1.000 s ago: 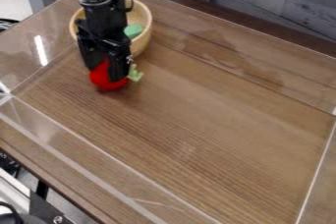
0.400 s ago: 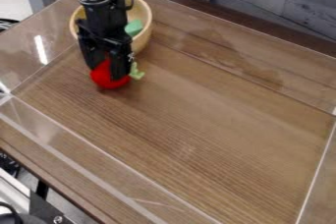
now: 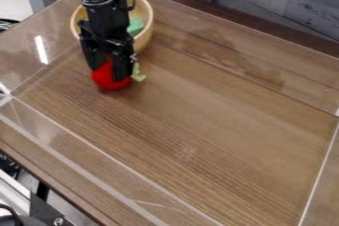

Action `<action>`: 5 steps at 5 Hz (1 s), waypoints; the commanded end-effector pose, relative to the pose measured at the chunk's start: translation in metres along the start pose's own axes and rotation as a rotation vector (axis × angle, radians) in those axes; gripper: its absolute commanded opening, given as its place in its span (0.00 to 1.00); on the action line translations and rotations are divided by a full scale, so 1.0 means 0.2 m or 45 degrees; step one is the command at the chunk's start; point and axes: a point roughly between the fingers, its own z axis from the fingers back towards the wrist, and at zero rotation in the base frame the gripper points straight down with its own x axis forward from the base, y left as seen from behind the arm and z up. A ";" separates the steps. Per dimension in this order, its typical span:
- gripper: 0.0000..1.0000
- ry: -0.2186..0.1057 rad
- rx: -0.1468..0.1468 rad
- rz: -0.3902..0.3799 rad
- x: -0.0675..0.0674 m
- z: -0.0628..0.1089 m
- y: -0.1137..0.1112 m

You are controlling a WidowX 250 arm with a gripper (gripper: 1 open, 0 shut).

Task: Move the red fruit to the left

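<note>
The red fruit [image 3: 111, 79] rests on the wooden table, just in front of the tan wooden bowl [image 3: 143, 22], with a bit of green stem showing at its right side. My black gripper [image 3: 107, 67] hangs straight down over it, open, one finger on each side of the fruit's top. Much of the fruit is hidden behind the fingers. A light-green piece [image 3: 134, 30] lies inside the bowl.
A clear plastic wall [image 3: 40, 47] rings the wooden tabletop [image 3: 212, 111] on all sides. The bowl stands at the back left, close behind the arm. A dark wood-panel backdrop [image 3: 279, 2] rises behind the table.
</note>
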 end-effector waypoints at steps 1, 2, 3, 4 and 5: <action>1.00 -0.066 0.025 -0.037 0.06 0.06 0.02; 0.00 -0.070 0.024 -0.034 0.06 0.07 0.02; 0.00 -0.118 0.027 -0.016 0.07 0.17 0.05; 0.00 -0.175 0.035 0.012 0.07 0.29 0.08; 0.00 -0.232 0.050 0.066 0.07 0.42 0.14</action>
